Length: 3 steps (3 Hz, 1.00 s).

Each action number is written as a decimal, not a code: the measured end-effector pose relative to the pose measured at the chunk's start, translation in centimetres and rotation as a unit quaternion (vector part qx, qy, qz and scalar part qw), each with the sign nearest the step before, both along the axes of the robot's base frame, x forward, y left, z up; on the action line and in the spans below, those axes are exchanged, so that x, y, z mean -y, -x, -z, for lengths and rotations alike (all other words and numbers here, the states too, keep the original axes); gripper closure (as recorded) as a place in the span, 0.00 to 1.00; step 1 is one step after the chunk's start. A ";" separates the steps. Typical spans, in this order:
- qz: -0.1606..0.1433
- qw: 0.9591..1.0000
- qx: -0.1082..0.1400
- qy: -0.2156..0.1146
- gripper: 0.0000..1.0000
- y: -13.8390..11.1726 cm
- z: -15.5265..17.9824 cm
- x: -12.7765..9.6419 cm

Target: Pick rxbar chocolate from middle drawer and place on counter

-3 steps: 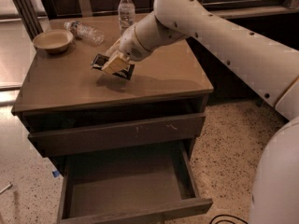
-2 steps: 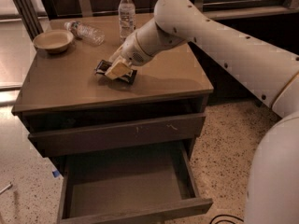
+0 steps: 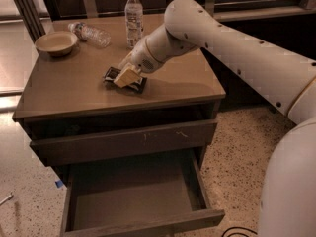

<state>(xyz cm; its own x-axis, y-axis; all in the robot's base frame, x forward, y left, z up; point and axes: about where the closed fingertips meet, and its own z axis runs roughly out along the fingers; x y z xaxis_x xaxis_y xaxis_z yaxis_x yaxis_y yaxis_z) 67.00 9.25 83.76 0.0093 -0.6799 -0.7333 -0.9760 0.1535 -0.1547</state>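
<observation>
The gripper (image 3: 127,76) is down low on the counter (image 3: 74,90) now, letting go of the rxbar chocolate (image 3: 138,85). A moment ago the bar hung tipped in the air; now it is low at the top, still tipped, near the middle. The white arm (image 3: 222,38) has come down with it. The middle drawer (image 3: 143,225) below is pulled out, same as before

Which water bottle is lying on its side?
The lying bottle beside the bowl, back left of the counter. The other bottle stands upright, just behind the gripper, which is at the rxbar chocolate.
</observation>
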 end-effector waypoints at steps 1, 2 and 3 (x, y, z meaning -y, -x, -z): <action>0.000 1.000 0.000 0.000 0.58 0.0 0.0 0.0; 0.000 1.000 0.000 0.000 0.35 0.0 0.0 0.0; 0.000 1.000 0.000 0.000 0.11 0.0 0.0 0.0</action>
